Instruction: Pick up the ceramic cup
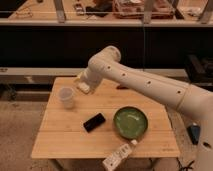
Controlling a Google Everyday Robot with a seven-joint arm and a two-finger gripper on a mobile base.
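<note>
The ceramic cup (66,96) is small, whitish and tapered, and stands upright near the back left of the wooden table (65,140). My white arm reaches in from the right, bends at the elbow above the table's back edge and comes down to the gripper (81,83). The gripper is just right of and behind the cup, over a small white block (84,89). It is not touching the cup.
A green plate (131,121) sits at the right middle of the table. A black phone-like slab (94,122) lies left of it. A white bottle (118,157) lies at the front edge. A dark counter with shelves runs behind the table.
</note>
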